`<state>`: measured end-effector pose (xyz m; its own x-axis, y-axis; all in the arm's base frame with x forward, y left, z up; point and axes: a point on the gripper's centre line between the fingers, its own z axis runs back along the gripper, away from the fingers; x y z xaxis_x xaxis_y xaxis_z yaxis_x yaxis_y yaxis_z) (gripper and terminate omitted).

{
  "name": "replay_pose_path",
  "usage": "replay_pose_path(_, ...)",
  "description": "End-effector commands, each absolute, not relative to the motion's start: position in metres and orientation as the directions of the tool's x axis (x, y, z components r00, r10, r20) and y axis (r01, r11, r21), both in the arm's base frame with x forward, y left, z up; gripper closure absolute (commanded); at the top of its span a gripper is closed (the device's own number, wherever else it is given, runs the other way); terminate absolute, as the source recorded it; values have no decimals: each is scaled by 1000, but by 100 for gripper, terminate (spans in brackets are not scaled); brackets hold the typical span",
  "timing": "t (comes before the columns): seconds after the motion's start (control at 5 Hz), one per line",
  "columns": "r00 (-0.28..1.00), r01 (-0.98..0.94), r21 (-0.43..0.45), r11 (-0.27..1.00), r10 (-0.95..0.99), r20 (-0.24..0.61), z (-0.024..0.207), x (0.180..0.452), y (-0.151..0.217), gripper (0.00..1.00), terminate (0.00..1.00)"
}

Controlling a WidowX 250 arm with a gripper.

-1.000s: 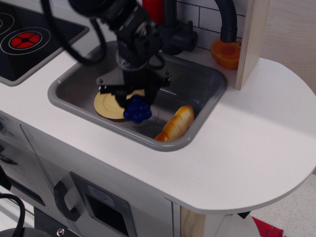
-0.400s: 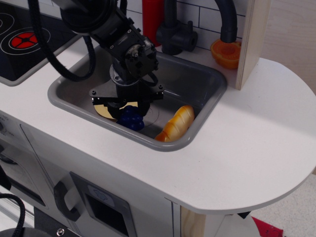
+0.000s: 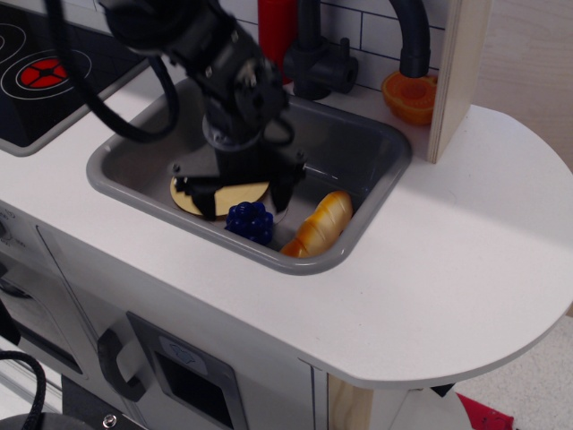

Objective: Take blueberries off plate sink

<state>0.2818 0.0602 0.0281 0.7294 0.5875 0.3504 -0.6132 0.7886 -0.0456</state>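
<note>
The dark-blue blueberries [image 3: 251, 221] lie on the floor of the grey sink [image 3: 376, 148], just right of the tan-yellow plate [image 3: 201, 199] and off its edge. My black gripper [image 3: 242, 199] hangs over them with its fingers spread wide to either side, open and holding nothing. The arm covers the far part of the plate.
A yellow-orange bread roll [image 3: 320, 224] lies in the sink's front right corner. A black faucet [image 3: 315, 63] and a red bottle [image 3: 276, 31] stand behind the sink. Half an orange [image 3: 410, 97] sits at the back right. The black stovetop with a red burner [image 3: 45, 72] is at left.
The gripper carried the blueberries down and right off the plate, set them on the sink floor, then opened and let go.
</note>
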Motion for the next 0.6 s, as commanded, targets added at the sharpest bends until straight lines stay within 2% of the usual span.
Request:
replay_pose_path(0.0, 726, -574, -165, 802, 591, 351, 97, 290, 61, 0, 0)
replay_pose_path(0.2, 726, -574, -165, 802, 591, 351, 97, 290, 61, 0, 0)
replay_pose_path(0.4, 726, -574, -165, 802, 591, 351, 97, 290, 61, 0, 100)
